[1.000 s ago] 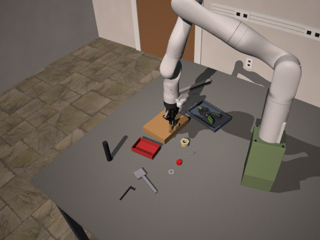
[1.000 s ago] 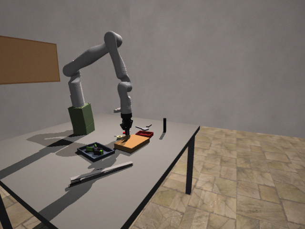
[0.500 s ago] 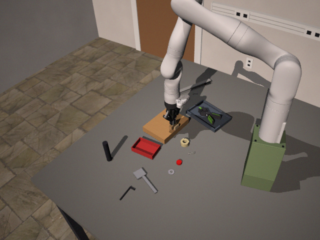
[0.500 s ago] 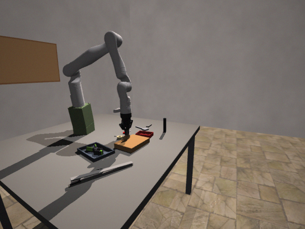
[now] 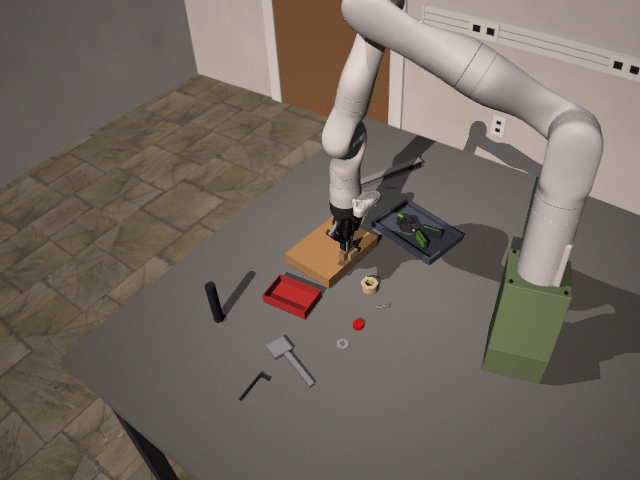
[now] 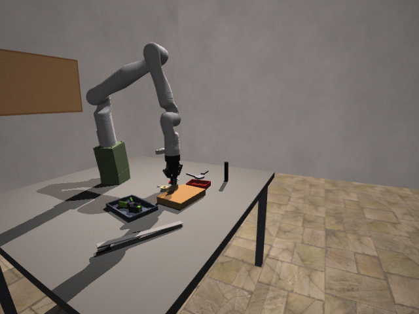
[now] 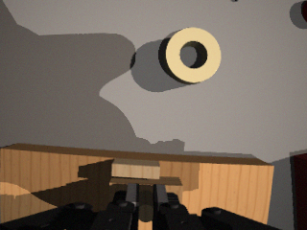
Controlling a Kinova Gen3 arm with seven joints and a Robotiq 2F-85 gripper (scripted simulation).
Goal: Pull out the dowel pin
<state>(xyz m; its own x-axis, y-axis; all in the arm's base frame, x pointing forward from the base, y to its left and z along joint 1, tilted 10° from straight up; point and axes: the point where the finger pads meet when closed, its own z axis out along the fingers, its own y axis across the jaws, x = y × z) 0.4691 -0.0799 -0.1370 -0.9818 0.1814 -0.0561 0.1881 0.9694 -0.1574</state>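
Observation:
The wooden bench board (image 5: 310, 255) (image 6: 182, 199) (image 7: 230, 187) lies mid-table. The small wooden block (image 5: 350, 249) sits near its right edge, beside a light wooden piece that shows just ahead of the fingers in the wrist view. My gripper (image 5: 345, 241) (image 6: 172, 179) (image 7: 145, 199) points straight down over the block and is shut on the tan dowel pin (image 7: 145, 215), which shows between the fingers. The spring clamp (image 5: 417, 229) (image 6: 130, 205), black with green handles, lies in the dark tray (image 5: 447, 243) (image 6: 114, 207) to the board's right.
A tape roll (image 5: 370, 284) (image 7: 194, 54) lies just off the board. A red tray (image 5: 292, 295) (image 6: 198, 183), black cylinder (image 5: 213, 302), red cap (image 5: 358, 323), washer (image 5: 342, 340), hammer (image 5: 290, 356), hex key (image 5: 253, 384) and long grey bar (image 6: 138, 236) lie around. The green arm base (image 5: 527, 320) stands at the right.

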